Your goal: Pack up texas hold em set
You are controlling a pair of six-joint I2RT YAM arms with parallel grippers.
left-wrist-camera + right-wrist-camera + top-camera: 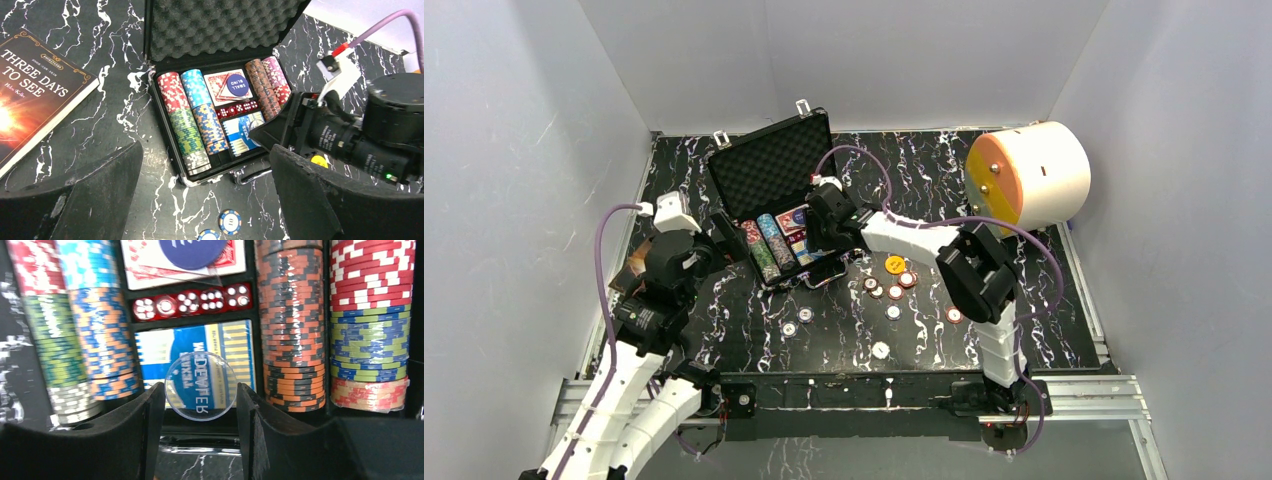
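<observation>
Above the marble table [1044, 335], right gripper [200, 397] clasps a clear disc [200, 382], perhaps lettered "DEALER".

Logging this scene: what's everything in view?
Case: one, black, open, centre.
Chip stacks: several, mixed, in case.
Decks: two, red and blue, in case.
Dice: five, red, between decks.
Button: one, blue, on red deck.
Loose chips: about ten, mixed, front-right of case.
Book: one, dark, left of case.
Drum: one, white-orange, far right.
Disc: one, clear, gripped at case.
Left fingers: open, near case.
Right fingers: shut on disc.
</observation>
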